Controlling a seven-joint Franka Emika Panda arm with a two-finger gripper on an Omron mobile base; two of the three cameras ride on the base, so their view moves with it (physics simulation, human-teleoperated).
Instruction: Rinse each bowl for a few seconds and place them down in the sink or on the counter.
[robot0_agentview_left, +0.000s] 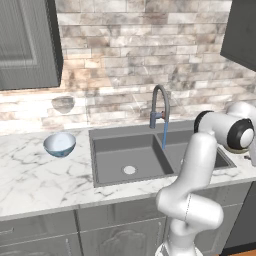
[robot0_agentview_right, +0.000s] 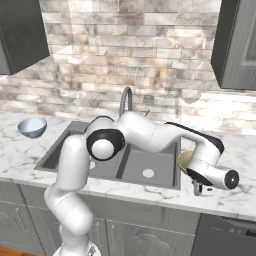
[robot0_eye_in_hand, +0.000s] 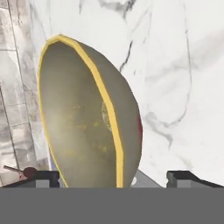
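Olive-tan bowl (robot0_eye_in_hand: 87, 113) between the wide-open tool's (robot0_eye_in_hand: 113, 177) fingertips, ungripped, over the marble counter (robot0_eye_in_hand: 183, 87).

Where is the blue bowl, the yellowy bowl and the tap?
blue bowl (robot0_agentview_left: 59, 144): left base view, on its whitish inside.
olive-tan bowl (robot0_eye_in_hand: 83, 127): hand view, on its inside wall.
faucet (robot0_agentview_left: 160, 102): left base view, on the arched neck.

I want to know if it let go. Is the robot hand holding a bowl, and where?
Nothing is held. The gripper stands open, its fingertips wide apart on either side of the olive-tan bowl, over the white marble counter.
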